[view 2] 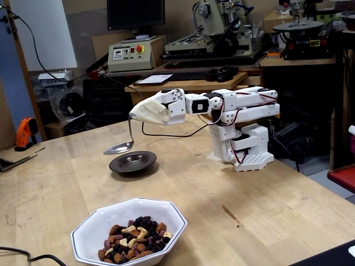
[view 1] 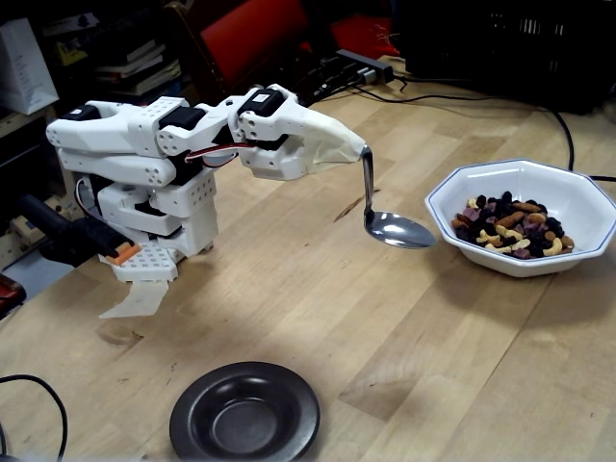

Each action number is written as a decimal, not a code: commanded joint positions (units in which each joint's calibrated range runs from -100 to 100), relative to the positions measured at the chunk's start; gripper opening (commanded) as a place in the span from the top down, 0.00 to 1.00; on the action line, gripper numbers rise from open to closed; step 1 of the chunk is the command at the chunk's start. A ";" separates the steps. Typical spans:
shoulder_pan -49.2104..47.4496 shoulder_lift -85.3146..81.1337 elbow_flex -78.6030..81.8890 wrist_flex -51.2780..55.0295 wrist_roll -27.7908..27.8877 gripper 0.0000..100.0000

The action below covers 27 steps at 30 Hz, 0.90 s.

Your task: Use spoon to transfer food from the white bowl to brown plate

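Blue-rimmed white bowl (view 1: pixel 577 197), dark plate (view 1: pixel 244 412)

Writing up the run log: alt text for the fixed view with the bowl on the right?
A white arm holds an empty spoon above the wooden table, just left of a white bowl of nuts. An empty brown plate sits at the bottom edge.

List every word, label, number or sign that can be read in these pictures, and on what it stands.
None can be read.
Control box behind the table: panel markings too small and blurred.
Sheet of paper on the desk: print illegible.
White bowl, brown plate, spoon: no text visible.
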 commanded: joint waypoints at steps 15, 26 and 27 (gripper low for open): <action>-0.09 -0.94 0.05 -0.72 -0.29 0.96; -0.46 -0.43 -0.48 -0.80 0.00 0.96; -0.46 -0.43 -0.57 -0.80 0.05 0.96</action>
